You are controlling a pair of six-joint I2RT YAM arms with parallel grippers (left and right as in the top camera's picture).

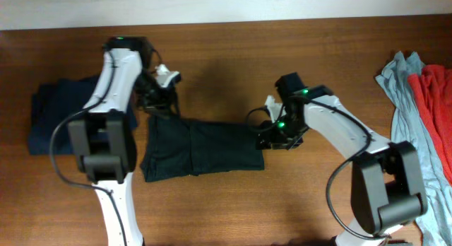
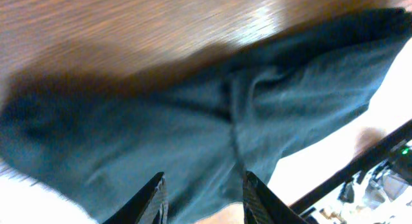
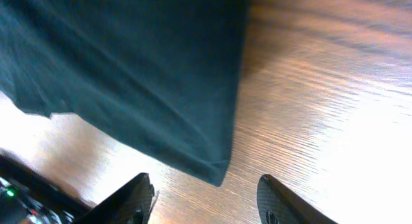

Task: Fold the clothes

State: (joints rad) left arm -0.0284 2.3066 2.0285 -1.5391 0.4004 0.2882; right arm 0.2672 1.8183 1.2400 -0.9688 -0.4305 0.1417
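Black T-shirt [image 1: 201, 148] flat mid-bench [image 1: 233, 203], folded to a rectangle. Left jaws at its far-left corner, part open, gripping nothing; cloth below them, contact unclear in wrist view. Right jaws at right edge, wider, empty, shirt corner just ahead. Step: prob. let-go stage of a fold pass. Next: lift clear w/o snagging cloth, then fold again or stack by navy garment [image 1: 60, 115], left.
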